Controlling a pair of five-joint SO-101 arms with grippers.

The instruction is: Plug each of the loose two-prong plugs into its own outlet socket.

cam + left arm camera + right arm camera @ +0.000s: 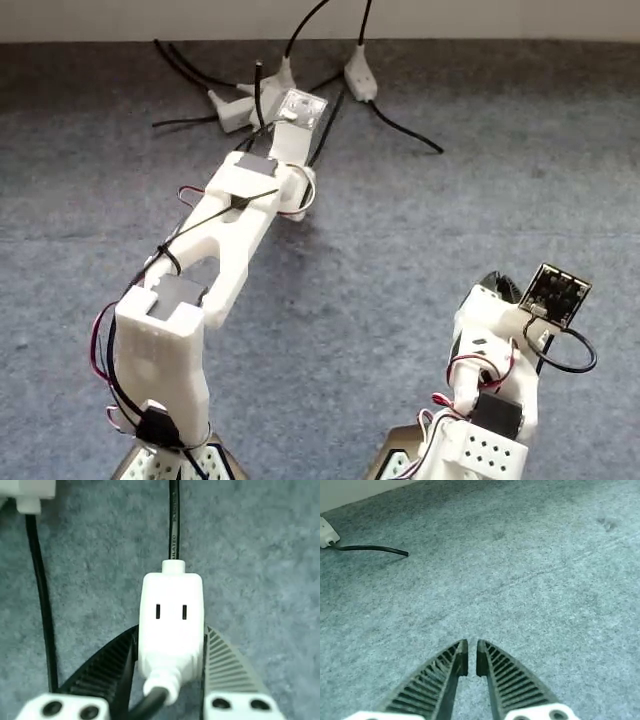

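**A:** So, where is the socket block (171, 615) lying?

**B:** Toward eleven o'clock on the grey carpet (420, 230). The left gripper (171, 635) is clamping it, with its fingers (227, 665) pressing against both long sides and the two slots facing up.

**A:** Is anything going into it?

**B:** Those two slots are showing bare. A black cord (173, 525) is leaving its far end, and a white collar with another cord is sitting at its near end. I cannot tell whether that is a seated plug.

**A:** And around it?

**B:** Another white piece (228, 110) is lying just beside it at ten o'clock. A third one (360, 72) is resting apart at twelve, trailing its cord.

**A:** What is the right gripper (472, 652) doing?

**B:** It is waiting at five o'clock, its tips closed to a sliver and holding nothing.

**A:** How far along are we?

**B:** I am judging it early, because loose pieces are lying unjoined and most of the plugging looks undone.
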